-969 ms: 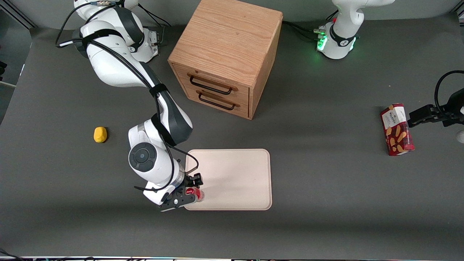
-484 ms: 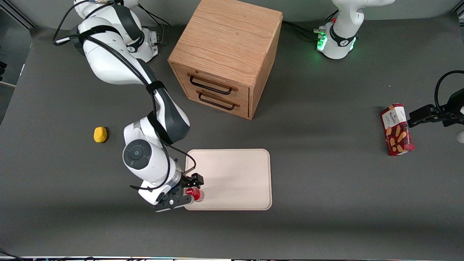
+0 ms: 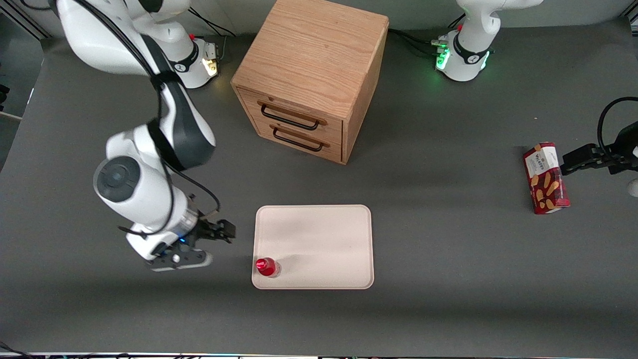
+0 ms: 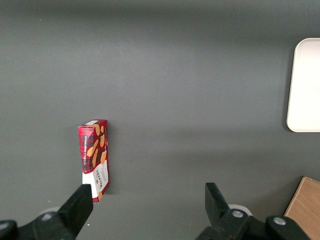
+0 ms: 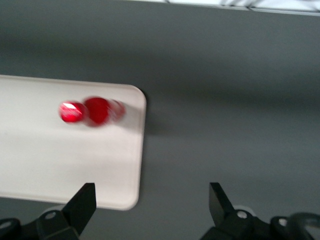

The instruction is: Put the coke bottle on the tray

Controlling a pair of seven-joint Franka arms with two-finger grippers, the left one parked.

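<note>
So the gripper (image 3: 207,245) is up over bare table, off the tray's edge toward the working arm's end, fingers spread wide with nothing between them. In the wrist view the two dark fingertips (image 5: 80,205) sit well apart with grey mat showing in the gap.

The coke bottle (image 3: 266,266) stands upright on the tray (image 3: 324,239), tucked into the corner nearest the front camera on the working arm's side, clear of the gripper. It looks smeared in the wrist view (image 5: 92,111), but it's definitely inside the rim (image 5: 137,165).

Everything sits on a dark grey matte table (image 3: 448,299). A wooden cabinet (image 3: 311,75) with two black-handled drawers stands farther from the camera than the tray. A red snack box (image 3: 545,178) lies way out toward the parked arm's end.
</note>
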